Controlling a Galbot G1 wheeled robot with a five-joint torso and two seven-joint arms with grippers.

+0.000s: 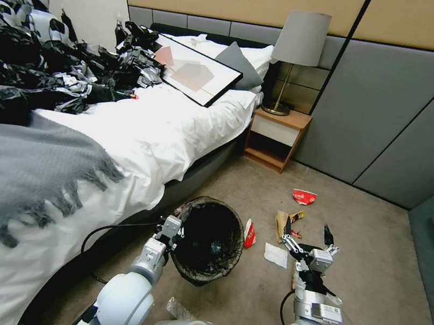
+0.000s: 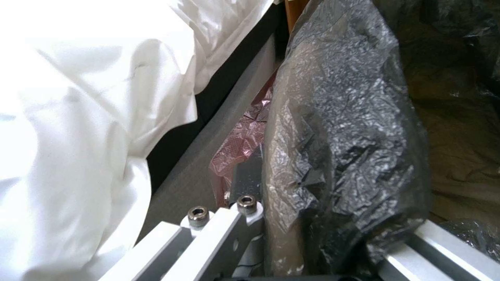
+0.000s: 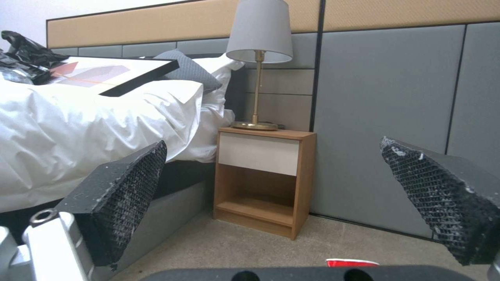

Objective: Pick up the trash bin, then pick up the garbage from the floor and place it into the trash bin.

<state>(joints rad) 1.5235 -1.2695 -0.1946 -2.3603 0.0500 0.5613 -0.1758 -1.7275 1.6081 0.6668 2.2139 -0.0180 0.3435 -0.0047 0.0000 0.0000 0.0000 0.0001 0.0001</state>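
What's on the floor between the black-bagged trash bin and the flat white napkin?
In the head view, a crushed red-and-white paper cup lies between the trash bin and napkin.

You see a crinkled, glossy black plastic liner (image 1: 209,243) over the trash bin (image 2: 284,164), matt carpet (image 1: 374,273), flat paper napkin (image 1: 275,255), a wood-grain nightstand (image 3: 263,179), and rough textured pads (image 3: 127,195) on the right gripper (image 1: 307,231).

- No writing can be read anywhere.
- The red paper cup (image 1: 304,196) on the carpet out from the nightstand (image 1: 273,138) bears white marks too small to make out.
- The white label on the right arm's wrist (image 1: 326,311) carries dark print, equally illegible.
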